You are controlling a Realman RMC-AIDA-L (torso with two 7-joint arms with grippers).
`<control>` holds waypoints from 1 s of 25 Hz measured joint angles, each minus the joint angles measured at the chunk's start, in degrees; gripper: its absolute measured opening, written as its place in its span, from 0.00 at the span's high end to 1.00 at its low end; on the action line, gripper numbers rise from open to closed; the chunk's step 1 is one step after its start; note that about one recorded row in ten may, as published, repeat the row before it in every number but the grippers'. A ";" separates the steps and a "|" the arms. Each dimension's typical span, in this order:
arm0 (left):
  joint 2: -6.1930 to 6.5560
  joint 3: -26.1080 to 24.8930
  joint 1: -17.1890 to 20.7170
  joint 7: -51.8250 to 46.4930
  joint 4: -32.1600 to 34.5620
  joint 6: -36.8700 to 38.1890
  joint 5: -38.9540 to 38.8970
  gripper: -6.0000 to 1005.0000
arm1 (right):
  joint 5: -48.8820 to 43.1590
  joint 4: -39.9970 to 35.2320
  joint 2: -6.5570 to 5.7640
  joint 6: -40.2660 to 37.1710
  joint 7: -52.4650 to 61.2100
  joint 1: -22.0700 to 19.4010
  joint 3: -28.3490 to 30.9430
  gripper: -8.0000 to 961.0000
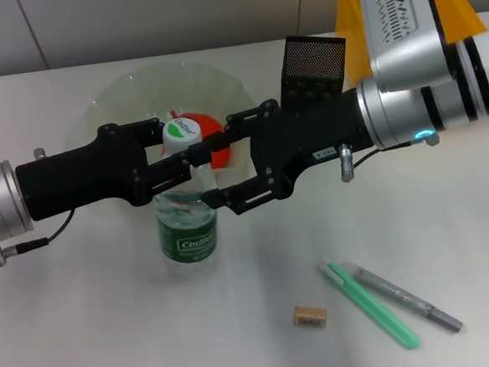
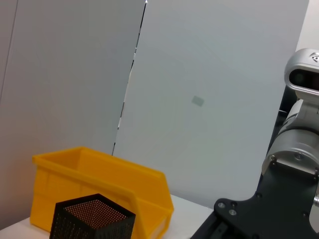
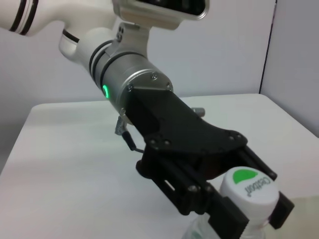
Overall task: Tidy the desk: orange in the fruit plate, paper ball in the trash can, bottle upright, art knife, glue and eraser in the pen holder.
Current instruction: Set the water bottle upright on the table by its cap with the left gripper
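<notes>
The bottle [image 1: 188,229] stands upright at centre, just in front of the fruit plate [image 1: 108,96], which already holds the orange [image 1: 217,152]. The left gripper [image 1: 191,158] is clamped on the bottle's neck under the white cap [image 3: 249,188]. The right gripper [image 1: 218,170] faces it from the right, jaws spread. Release is best done slowly, so the bottle stays standing.

The bottle [image 1: 188,229] stands before the fruit plate [image 1: 112,96] (orange [image 1: 210,138] inside), eraser [image 1: 309,317] nearer.
</notes>
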 joint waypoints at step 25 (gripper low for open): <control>0.12 -0.62 4.20 0.70 5.85 0.57 -0.35 0.55 | 4.53 -5.73 -0.09 -10.60 0.19 -17.71 23.71 0.20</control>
